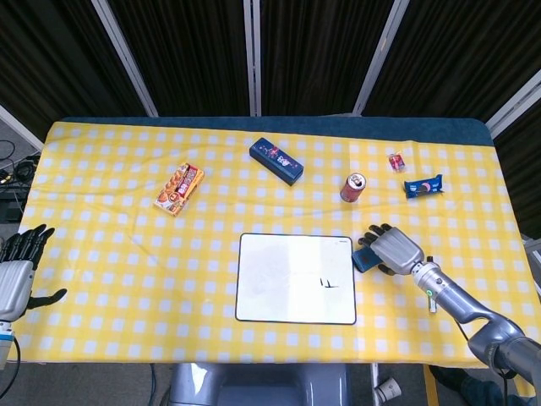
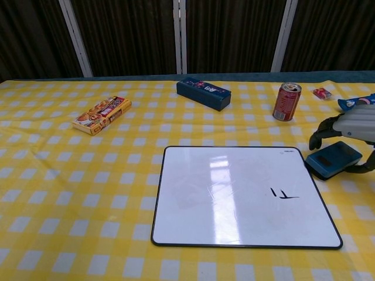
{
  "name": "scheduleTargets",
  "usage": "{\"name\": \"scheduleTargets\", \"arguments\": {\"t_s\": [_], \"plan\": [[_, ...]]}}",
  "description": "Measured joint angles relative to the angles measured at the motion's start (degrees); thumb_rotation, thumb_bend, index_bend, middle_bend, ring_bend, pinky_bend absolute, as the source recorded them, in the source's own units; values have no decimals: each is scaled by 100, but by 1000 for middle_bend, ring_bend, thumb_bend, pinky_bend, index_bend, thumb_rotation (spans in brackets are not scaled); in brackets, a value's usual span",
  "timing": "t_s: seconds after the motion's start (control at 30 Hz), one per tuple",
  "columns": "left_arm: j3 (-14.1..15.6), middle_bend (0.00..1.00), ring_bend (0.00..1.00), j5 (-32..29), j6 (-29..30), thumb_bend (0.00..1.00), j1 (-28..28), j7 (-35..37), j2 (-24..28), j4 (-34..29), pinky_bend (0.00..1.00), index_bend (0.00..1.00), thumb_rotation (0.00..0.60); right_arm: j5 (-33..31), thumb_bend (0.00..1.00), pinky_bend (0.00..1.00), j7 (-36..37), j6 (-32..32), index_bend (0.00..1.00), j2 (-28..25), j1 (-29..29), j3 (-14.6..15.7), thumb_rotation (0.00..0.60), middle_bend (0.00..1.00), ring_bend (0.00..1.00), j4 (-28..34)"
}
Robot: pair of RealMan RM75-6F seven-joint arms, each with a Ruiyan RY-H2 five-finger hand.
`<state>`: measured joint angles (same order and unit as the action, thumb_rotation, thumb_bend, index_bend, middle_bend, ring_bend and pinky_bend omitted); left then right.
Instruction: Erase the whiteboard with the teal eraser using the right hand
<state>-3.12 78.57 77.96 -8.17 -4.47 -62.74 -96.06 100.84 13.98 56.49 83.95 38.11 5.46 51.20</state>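
The right hand (image 1: 396,251) is seen at the right of the head view, arched over the eraser (image 1: 365,258), with its fingers (image 2: 317,136) curled downward and spread around the eraser's far edge. In the chest view the eraser (image 2: 334,159) lies flat on the cloth under the hand, just beside the right edge of the whiteboard (image 1: 295,278); whether the fingertips actually touch it cannot be told, and it is not lifted. A small dark mark (image 2: 284,194) is seen on the right part of the board.

The left hand (image 1: 17,275) is found at the lower left edge of the head view, off the table's side, with fingers apart and nothing held.

On the checked tablecloth (image 1: 118,245), a red can (image 1: 352,187) stands upright above the board's right corner, near the right hand. A dark blue box (image 1: 276,160) lies at the upper centre, an orange snack packet (image 1: 179,189) at the upper left, and a blue wrapper (image 1: 423,186) with a small red packet (image 1: 396,161) at the upper right. A pen-like item (image 1: 431,301) lies beside the right forearm.
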Motion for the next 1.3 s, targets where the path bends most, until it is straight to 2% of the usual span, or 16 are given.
{"name": "scheduleTargets", "arguments": {"t_s": [0.1, 0.3, 0.47, 0.6, 0.73, 0.87, 1.13, 1.3], "plan": [[-3, 0, 0, -11, 6, 0, 0, -20, -12, -1, 0, 0, 600, 62, 260, 419, 128, 241, 460, 122, -14, 26, 600, 451, 352, -163], [6, 0, 0, -28, -34, 0, -19, -80, -35, -14, 0, 0, 600, 145, 294, 434, 498, 743, 501, 302, -49, 55, 600, 485, 381, -447], [3, 0, 0, -32, -50, 0, -37, -111, -49, -29, 0, 0, 600, 172, 327, 436, 507, 945, 508, 182, -18, 25, 600, 492, 387, -78], [8, 0, 0, -30, -75, 0, -56, -147, -64, -38, 0, 0, 600, 207, 368, 437, 345, 990, 508, 5, 61, -6, 600, 504, 397, 555], [18, 0, 0, -16, -90, 0, -69, -171, -73, -51, 0, 0, 600, 237, 370, 447, -51, 884, 512, -157, 185, -31, 600, 514, 403, 1326], [20, 0, 0, 4, -67, 0, -60, -119, -47, -69, 0, 0, 600, 267, 374, 450, -701, 588, 517, -157, 351, -72, 600, 517, 408, 1721], [49, 0, 0, 40, -52, 0, -31, 8, 5, -35, 0, 0, 600, 82, 416, 459, -2152, -168, 531, 97, 565, -183, 600, 529, 418, 1805], [45, 0, 0, 35, -47, 0, -23, 65, 24, -14, 0, 0, 600, -189, 491, 481, -2404, -547, 563, 148, 621, -201, 600, 560, 448, 1859]]}}
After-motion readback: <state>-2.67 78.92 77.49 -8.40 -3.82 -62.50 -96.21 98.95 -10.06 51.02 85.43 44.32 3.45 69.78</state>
